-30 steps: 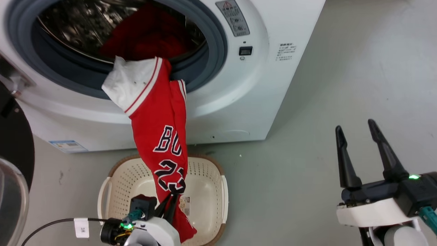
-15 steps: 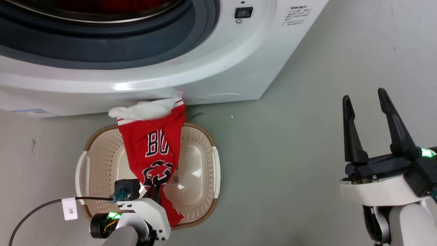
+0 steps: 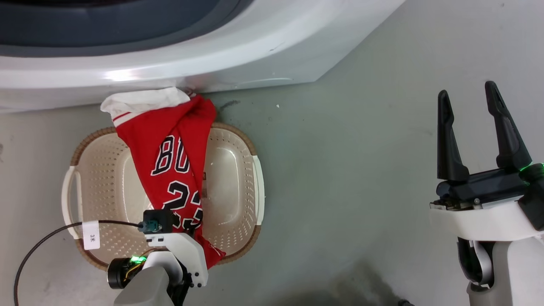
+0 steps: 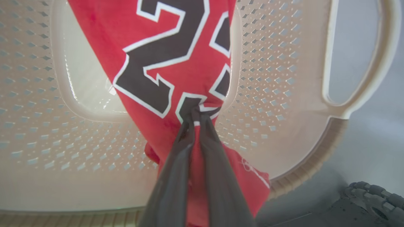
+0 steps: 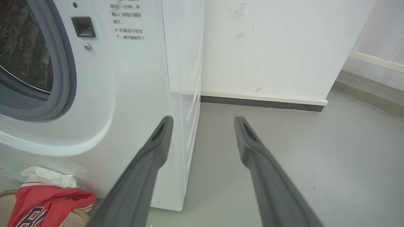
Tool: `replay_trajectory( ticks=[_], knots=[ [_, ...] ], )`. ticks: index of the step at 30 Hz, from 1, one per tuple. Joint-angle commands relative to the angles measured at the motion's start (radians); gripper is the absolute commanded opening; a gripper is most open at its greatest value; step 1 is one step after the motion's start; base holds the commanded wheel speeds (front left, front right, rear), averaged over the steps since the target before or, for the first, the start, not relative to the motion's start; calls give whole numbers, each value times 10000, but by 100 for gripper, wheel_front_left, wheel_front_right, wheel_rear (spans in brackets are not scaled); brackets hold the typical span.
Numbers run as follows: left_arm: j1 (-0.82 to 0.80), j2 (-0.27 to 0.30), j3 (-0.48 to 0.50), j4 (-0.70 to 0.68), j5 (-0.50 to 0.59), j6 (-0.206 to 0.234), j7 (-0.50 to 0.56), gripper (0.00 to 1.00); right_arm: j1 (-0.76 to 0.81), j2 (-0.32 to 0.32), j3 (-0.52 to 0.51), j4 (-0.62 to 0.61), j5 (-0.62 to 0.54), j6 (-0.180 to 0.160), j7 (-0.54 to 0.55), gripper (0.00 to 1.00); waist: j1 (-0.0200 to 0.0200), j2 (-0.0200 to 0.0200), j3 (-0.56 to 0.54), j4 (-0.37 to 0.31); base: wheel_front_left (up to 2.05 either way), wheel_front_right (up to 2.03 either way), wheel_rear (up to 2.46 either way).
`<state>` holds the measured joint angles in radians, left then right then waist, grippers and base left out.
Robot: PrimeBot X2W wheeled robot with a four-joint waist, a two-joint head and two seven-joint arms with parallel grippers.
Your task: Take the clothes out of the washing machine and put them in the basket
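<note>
Jaws of the left gripper (image 4: 196,114) pinch the red jersey (image 4: 176,47) at its "23", over the basket (image 3: 258,187). The jersey's white-trimmed end overhangs the basket rim nearest the washing machine (image 3: 255,46). Well right of the basket, the right gripper (image 3: 467,89) stands spread, empty.

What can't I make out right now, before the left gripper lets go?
Load inside: the head view's top edge cuts off the porthole of the washing machine; the right wrist view catches a sliver of drum, so whether clothes are inside is unknown.
White cloth: folds hide whether it is joined to the jersey.
Jersey's lower hem: head view, behind the left gripper and its wrist.
</note>
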<state>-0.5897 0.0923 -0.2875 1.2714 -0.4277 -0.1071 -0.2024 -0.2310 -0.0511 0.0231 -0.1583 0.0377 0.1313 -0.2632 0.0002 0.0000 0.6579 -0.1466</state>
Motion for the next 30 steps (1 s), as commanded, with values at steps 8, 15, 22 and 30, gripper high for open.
replay_trajectory(
  ticks=[8,15,22,30],
  knots=[
    [-544,144,-291,134,223,283,189,100,-360,17,-113,-51,135,-9,-24,100,-2,0,593,-77,0,0,0],
    [-450,103,-487,155,311,358,-125,100,-258,15,-92,122,48,-9,-24,100,-2,0,30,57,0,0,0],
    [40,7,-577,42,328,276,-575,100,259,14,25,373,-25,-10,-24,100,-2,0,-1218,357,0,0,0],
    [1479,214,-82,-2555,790,776,-626,100,977,15,38,593,-194,-9,-24,100,-2,0,-2582,725,0,0,0]
  ],
)
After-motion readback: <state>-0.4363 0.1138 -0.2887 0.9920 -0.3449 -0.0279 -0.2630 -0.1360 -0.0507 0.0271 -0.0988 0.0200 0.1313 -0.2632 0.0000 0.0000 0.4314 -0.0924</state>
